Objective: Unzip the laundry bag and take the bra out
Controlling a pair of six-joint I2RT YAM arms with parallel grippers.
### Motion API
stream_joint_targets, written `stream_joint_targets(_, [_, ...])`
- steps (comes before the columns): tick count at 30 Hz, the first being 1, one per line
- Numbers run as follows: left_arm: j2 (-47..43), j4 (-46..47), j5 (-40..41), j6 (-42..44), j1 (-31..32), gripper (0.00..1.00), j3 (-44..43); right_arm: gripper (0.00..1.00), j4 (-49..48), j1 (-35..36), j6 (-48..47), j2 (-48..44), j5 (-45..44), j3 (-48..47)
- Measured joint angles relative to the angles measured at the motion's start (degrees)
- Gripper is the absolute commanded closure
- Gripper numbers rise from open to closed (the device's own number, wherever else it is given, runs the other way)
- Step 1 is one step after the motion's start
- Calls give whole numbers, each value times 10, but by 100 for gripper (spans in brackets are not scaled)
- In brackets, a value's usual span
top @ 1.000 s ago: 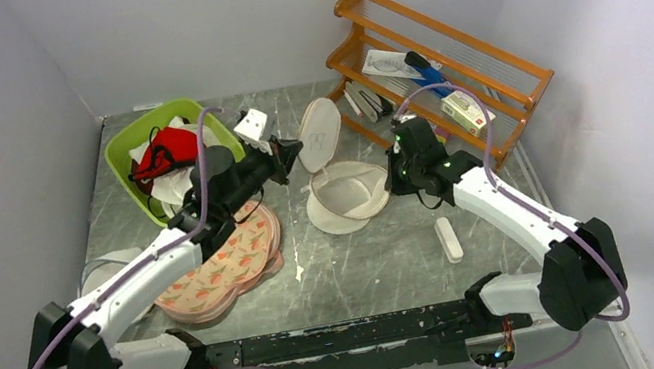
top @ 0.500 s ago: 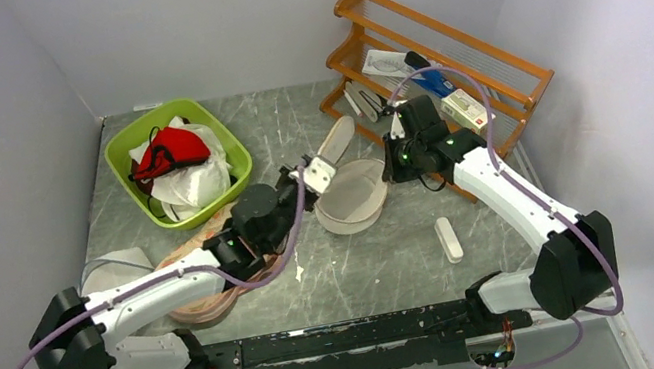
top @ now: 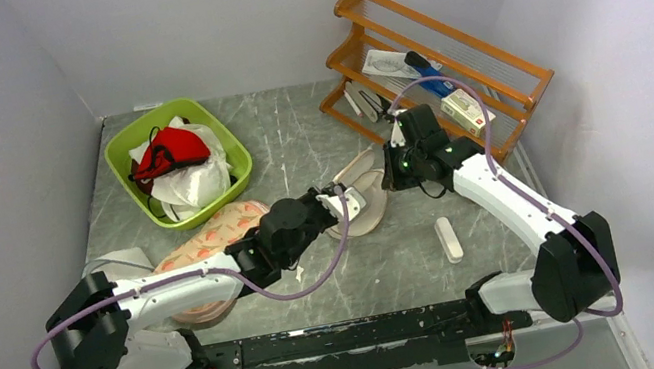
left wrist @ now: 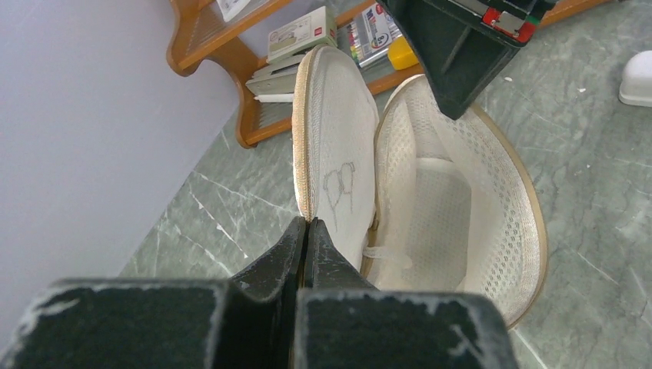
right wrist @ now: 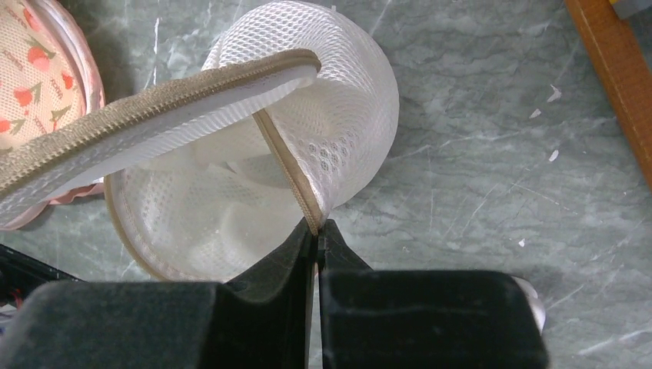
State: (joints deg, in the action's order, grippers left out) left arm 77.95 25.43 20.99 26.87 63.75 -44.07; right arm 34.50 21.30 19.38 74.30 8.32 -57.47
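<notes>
The laundry bag [top: 374, 198] lies unzipped mid-table, its mesh bowl [left wrist: 454, 215] empty inside. Its lid [left wrist: 338, 169], with the drawn bra outline, stands tilted over the bowl. My left gripper [left wrist: 307, 223] is shut on the lid's zipper rim, shown in the top view as the left gripper [top: 353, 198] at the bag's near-left side. My right gripper [right wrist: 317, 227] is shut on the bowl's rim, at the bag's far-right side [top: 392, 171]. The red bra [top: 170, 151] lies on white garments in the green basin [top: 151, 118] at the back left.
Peach fruit-printed pads [top: 213, 250] lie under my left arm. A wooden rack [top: 442, 52] with small items stands at the back right, close behind the right gripper. A small white bar [top: 449, 239] lies right of the bag. A pale round bag [top: 114, 268] sits far left.
My left arm has swung right and toward the near edge with the lid rim in its grip, tipping the lid from upright down over the bowl. The right gripper has kept its hold.
</notes>
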Motion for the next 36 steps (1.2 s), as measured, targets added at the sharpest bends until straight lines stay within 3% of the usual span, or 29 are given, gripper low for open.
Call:
stream_joint_targets(2, [0,-2,0,7,5,93,0,93,-6,0,1,-5,0,6])
stream_joint_targets(10, [54,-30,-15,18,28,93,-4,65,-15,0,10,-18,-3,9])
stream_joint_targets(15, [87,-57,-18,11,32,93,-4,58,-16,0,15,-71,-30,9])
stream_joint_targets(24, [137,-108,-76,-24,39,91,-45,57,-21,-1,28,-188,-136,9])
stream_joint_targets(36, [201,-198,-196,-98,33,76,-87,57,-39,-1,29,-211,-154,9])
